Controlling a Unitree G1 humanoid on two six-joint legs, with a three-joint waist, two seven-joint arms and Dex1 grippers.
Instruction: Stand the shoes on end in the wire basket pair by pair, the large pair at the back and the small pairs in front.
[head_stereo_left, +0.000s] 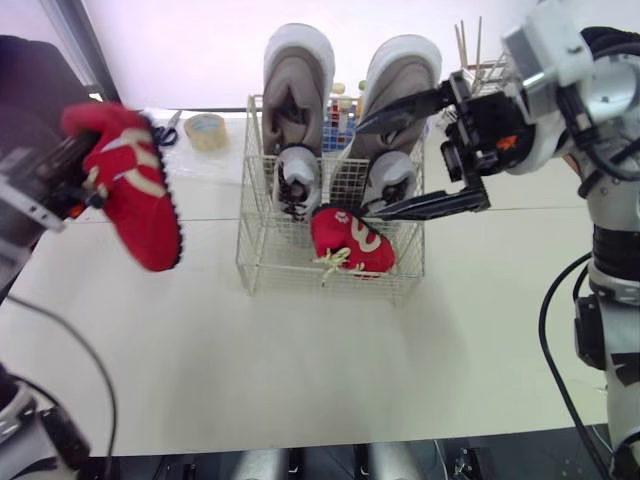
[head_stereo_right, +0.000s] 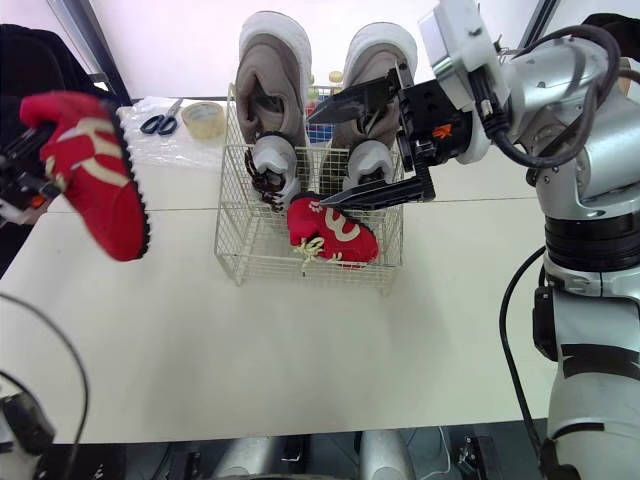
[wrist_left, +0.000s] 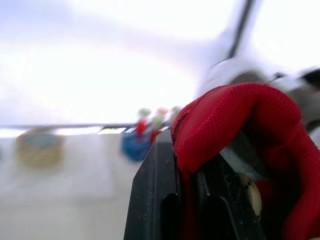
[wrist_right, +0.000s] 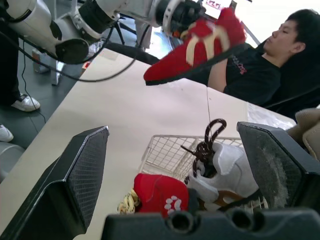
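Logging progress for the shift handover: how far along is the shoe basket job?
Done: large grey pair of shoes on end at the back of the white wire basket, small white pair before it. In hand: left gripper holds one red fabric shoe in the air beside the basket; right gripper open by the basket. Left: seat it next to its red mate in front, which looks slumped.

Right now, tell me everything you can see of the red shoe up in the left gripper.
The red mesh-fabric shoe has cream side stripes and a black nubbed sole edge. It hangs toe-down, left of the white wire basket, above the table. The left gripper pinches its collar; nothing else touches it.
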